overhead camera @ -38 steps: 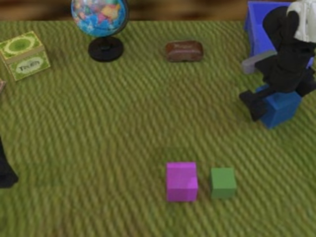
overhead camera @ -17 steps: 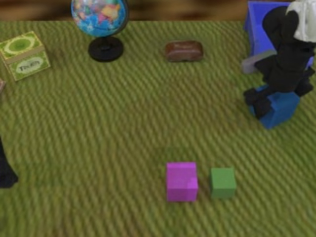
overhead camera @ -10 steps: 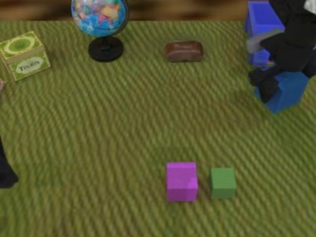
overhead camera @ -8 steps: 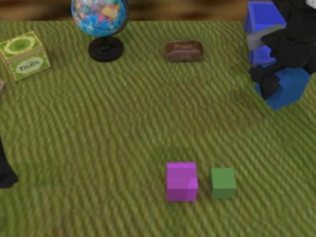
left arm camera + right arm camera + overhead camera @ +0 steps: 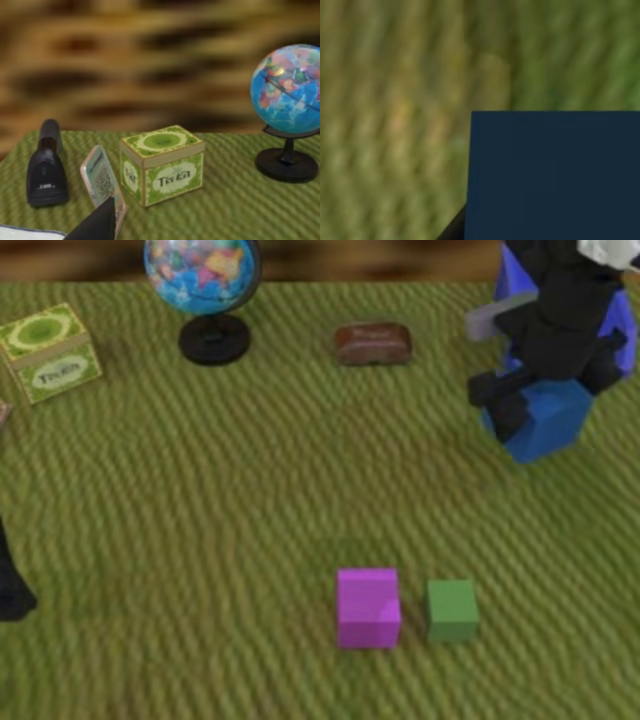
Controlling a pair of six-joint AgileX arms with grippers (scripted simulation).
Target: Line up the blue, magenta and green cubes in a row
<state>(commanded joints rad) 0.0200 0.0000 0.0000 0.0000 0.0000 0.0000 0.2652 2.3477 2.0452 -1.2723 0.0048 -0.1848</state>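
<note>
Carrying the blue cube [image 5: 541,420] clamped in its fingers, the right gripper [image 5: 525,410] is needing a set-down beside the magenta cube [image 5: 367,607] and green cube [image 5: 451,609].

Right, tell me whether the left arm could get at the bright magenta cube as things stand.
Probably yes. The left hand sits parked at the table's left edge, and only bare green mat lies between it and the bright magenta cube. The small green cube stands on the cube's far side.

I see globe [image 5: 202,275] at far edge, tea box [image 5: 50,352] at left, brown block [image 5: 372,343] mid-far; scanner [image 5: 46,165], phone [image 5: 102,186] beside box.
</note>
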